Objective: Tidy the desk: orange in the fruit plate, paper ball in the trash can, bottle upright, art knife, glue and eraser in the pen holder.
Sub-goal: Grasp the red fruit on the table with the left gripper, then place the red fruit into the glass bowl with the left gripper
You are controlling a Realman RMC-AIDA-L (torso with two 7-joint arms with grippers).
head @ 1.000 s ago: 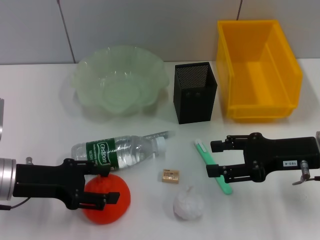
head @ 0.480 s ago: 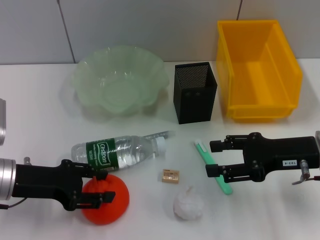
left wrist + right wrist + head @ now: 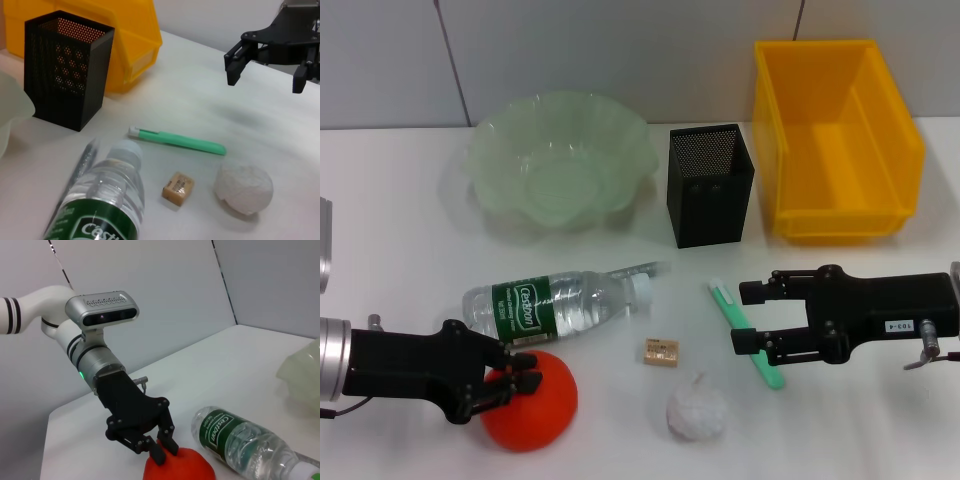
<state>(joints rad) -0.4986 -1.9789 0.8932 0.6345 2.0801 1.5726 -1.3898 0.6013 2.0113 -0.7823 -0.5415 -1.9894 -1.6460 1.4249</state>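
While the left gripper sits at the near-left of the bench, its jaws look pinched onto the top far-left side of the orange — from the right wrist view the fingertips meet the fruit high and off-centre, though I cannot confirm how much surface they hold. Orange is on the bench, just beside the lying bottle, well apart from the fruit plate at the back.

Right gripper hovers with jaws spread above the green art knife, not touching anything I can see.

Risks from here, my judgement:
- Shallow, off-centre grip on a round fruit — the orange could squirt out on lift and roll into the bottle or toward the bench edge.
- A lift path toward the plate passes over the bottle; a low carry could nudge it and send it rolling at the eraser or paper ball.
- A release too near the plate's scalloped rim could let the orange bounce out.

Pen holder and trash can stand at the back right.
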